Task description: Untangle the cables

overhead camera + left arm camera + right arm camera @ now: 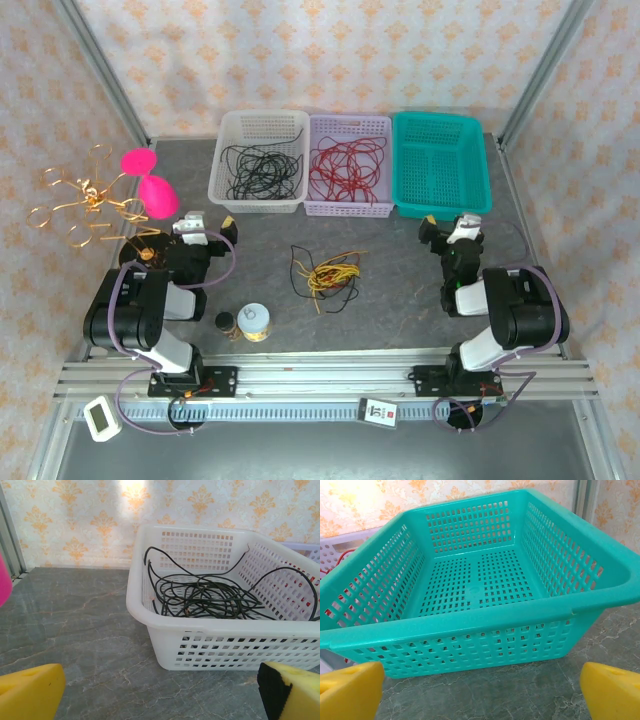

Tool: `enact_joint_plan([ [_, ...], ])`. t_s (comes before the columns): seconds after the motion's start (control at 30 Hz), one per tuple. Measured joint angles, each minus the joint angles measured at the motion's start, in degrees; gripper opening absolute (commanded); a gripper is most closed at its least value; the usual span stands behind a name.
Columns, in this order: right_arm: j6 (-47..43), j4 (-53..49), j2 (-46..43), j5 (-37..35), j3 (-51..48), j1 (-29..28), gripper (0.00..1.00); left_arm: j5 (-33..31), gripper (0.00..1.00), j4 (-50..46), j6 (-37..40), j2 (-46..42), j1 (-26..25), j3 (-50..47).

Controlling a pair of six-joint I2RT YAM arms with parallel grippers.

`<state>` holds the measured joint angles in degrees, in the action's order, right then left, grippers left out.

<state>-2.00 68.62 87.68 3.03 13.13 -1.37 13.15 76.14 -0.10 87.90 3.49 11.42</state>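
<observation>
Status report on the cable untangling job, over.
Left tool open, empty. Right tool open, empty. Tangled bundle of thin yellow, black and red-brown cables untouched, dead centre. Nothing between tools and bundle.

Grey marbled table (400, 290). Along the far edge, three baskets side by side: white basket (255, 206) holding black wires (262, 170); lilac basket (348, 209) holding red wires (345, 165); teal basket (440, 165), bare inside. Far left: gold looped-wire ornament (85, 200) beside a pink two-lobed object (158, 196). Near edge: small dark jar (225, 322) touching a white-lidded jar (254, 320).
</observation>
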Motion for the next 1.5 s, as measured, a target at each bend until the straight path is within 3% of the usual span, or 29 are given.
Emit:
enact_joint_plan([
  [0.67,0.0,0.0,0.0,0.0,0.0,0.1,1.00,0.0,0.99,0.0,0.0,0.0,0.0,0.0],
  [0.93,-0.7,-0.4,-1.1,0.3,-0.2,-0.4,1.00,-0.1,0.90,0.4,0.0,-0.2,0.0,-0.5],
  [1.03,0.6,-9.2,-8.2,-2.2,1.2,-2.2,0.92,-1.3,0.84,-1.2,-0.3,-4.5,0.0,-2.5],
  [1.13,5.7,-21.7,-15.5,-3.9,7.5,-2.5,0.83,-3.0,0.73,-10.2,-2.2,-15.0,-0.1,-1.6],
  [1.27,11.8,-35.6,-21.3,-2.5,14.9,-5.2,0.76,-4.8,0.71,-25.8,-4.4,-26.4,-3.2,3.6],
  [1.5,14.3,-56.0,-24.5,8.8,19.6,-21.9,0.70,-0.2,0.61,-43.8,-16.4,-33.4,-9.7,7.2],
])
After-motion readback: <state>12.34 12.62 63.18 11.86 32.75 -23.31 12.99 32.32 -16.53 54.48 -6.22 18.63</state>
